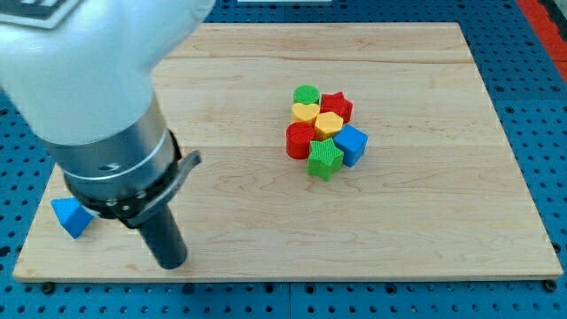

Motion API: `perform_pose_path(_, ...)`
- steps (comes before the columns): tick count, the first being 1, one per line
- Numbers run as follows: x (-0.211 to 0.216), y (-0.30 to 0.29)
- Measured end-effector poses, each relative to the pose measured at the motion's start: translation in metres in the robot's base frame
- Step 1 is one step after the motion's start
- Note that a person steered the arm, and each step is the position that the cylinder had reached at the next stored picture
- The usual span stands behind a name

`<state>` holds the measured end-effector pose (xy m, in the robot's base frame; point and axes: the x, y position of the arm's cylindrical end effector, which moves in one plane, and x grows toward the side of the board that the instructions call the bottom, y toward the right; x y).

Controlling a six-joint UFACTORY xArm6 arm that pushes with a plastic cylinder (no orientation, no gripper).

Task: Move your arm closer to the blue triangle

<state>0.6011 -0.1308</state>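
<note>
The blue triangle [70, 216] lies near the bottom-left corner of the wooden board [425, 221], partly hidden by my arm's housing. My dark rod comes down from the big grey arm at the view's left. My tip [171, 263] rests on the board to the right of the blue triangle and a little lower in the view, about a hand's width away and not touching it.
A tight cluster of blocks sits right of the board's middle: a green round block [306, 94], a red star [337, 105], a yellow heart [305, 112], a yellow block [329, 123], a red round block [300, 140], a blue cube [352, 143], a green star [325, 159].
</note>
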Motion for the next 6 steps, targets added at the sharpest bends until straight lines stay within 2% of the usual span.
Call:
perform_pose_path(2,-0.007,-0.047)
perform_pose_path(3,-0.028,-0.063)
perform_pose_path(4,-0.041,-0.070)
perform_pose_path(6,-0.042,-0.079)
